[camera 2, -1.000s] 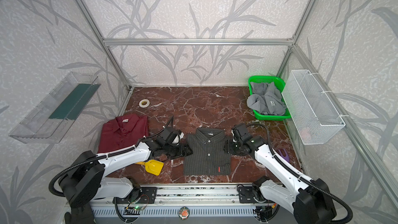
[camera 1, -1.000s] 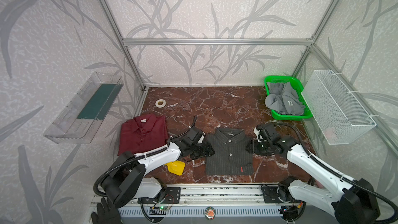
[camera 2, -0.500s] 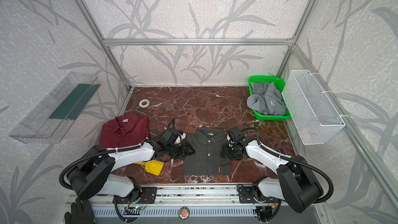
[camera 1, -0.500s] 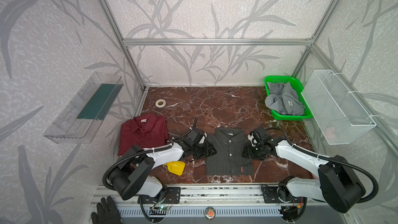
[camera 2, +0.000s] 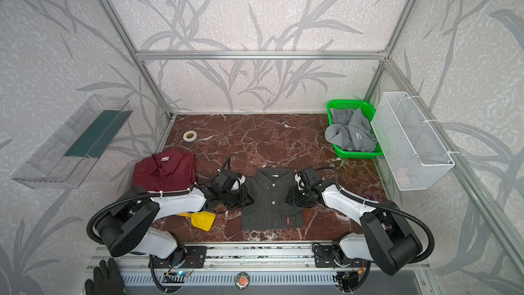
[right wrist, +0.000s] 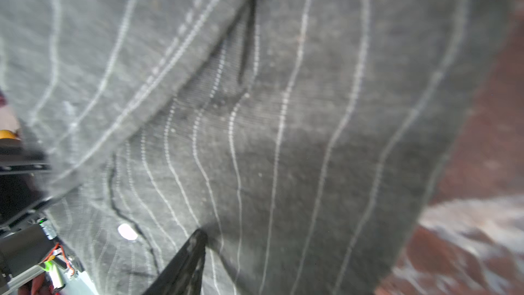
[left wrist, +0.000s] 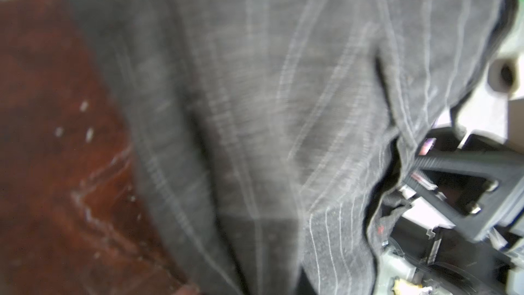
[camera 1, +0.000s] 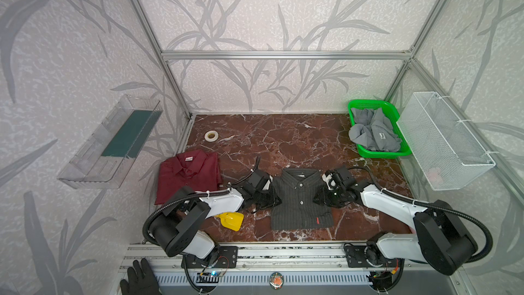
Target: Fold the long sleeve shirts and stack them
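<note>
Charcoal pinstriped shirt (camera 1: 300, 202): lies folded, collar far, at front centre of marble table (camera 1: 283, 143). Left gripper (camera 1: 268, 198): meets bunched cloth at its left edge; spread or pinching, cannot tell. Right gripper (camera 1: 321, 197): meets right edge; likewise cannot tell. Beyond, left: folded maroon shirt (camera 1: 188, 175). Farthest, right: crumpled grey shirt (camera 1: 374, 133) in green basket (camera 1: 382, 154).

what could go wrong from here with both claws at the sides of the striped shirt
The left claw and right claw sit at opposite edges of the pinstriped shirt; an uneven bite could skew or open the fold when lifted.
The yellow scoop lies beside the left arm, so a sweep may knock it.
The folded maroon shirt is close behind that arm and might get rumpled.
</note>
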`<state>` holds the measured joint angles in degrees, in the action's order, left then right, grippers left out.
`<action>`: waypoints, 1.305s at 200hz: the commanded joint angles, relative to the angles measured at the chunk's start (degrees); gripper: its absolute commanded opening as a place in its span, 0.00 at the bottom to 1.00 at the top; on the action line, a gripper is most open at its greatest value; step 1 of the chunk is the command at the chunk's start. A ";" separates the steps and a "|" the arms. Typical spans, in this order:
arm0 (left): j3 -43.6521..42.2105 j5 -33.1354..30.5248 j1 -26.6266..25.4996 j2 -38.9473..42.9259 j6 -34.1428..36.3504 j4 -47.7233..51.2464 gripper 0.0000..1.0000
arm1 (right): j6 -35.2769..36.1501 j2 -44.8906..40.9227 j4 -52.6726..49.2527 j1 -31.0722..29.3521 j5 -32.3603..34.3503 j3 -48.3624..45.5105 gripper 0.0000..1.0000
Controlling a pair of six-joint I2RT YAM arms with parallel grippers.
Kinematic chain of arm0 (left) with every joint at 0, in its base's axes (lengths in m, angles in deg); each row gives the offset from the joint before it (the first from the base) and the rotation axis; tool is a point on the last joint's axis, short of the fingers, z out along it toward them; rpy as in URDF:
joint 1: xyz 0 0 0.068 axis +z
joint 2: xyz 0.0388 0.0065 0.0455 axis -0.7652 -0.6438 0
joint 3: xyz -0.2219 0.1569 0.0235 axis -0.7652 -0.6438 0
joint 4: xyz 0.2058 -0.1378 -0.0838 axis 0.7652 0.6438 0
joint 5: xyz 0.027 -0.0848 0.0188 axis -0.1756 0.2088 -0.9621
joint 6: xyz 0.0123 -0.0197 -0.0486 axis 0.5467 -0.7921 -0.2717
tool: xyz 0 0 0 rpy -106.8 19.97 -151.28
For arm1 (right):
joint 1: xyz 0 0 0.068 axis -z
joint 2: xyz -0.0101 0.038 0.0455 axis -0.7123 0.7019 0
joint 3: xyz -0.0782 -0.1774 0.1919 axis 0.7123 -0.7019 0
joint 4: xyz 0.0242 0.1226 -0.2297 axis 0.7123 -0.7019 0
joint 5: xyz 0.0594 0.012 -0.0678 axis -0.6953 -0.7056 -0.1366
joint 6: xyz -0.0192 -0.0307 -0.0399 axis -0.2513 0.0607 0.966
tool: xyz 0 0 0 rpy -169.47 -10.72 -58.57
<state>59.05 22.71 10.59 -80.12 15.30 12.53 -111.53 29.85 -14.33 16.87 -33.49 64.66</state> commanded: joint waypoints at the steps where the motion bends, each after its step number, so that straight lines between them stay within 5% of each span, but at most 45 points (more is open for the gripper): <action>1: 1.98 -0.58 -0.13 -0.78 -0.15 -1.14 0.14 | -1.15 2.88 -0.36 -1.36 -0.49 -2.56 0.59; 22: 4.05 -0.59 0.06 -0.70 0.67 0.42 0.00 | -0.77 2.00 -0.47 -1.37 -0.50 -2.27 0.59; 106: 4.77 -0.49 4.51 3.06 5.35 8.43 0.00 | 3.00 -8.42 -14.25 4.59 7.56 0.88 0.66; 155: 4.94 0.76 4.53 1.27 5.16 7.14 0.00 | -2.18 -6.67 3.14 3.76 -4.12 -5.67 0.67; 208: 4.51 1.48 4.44 0.77 4.69 6.02 0.00 | -5.86 1.95 7.10 1.92 3.64 -6.74 0.66; 235: 4.42 1.48 4.50 0.66 4.55 5.83 0.00 | -7.22 6.22 10.15 0.69 5.11 -7.21 0.58; 261: 4.63 1.26 4.61 0.70 4.72 6.30 0.00 | -8.73 9.08 15.98 -3.30 2.98 -6.98 0.38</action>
<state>63.92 23.39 14.96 -79.23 19.72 19.45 -117.80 33.80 3.55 17.11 -32.55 60.70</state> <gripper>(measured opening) 0.048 0.449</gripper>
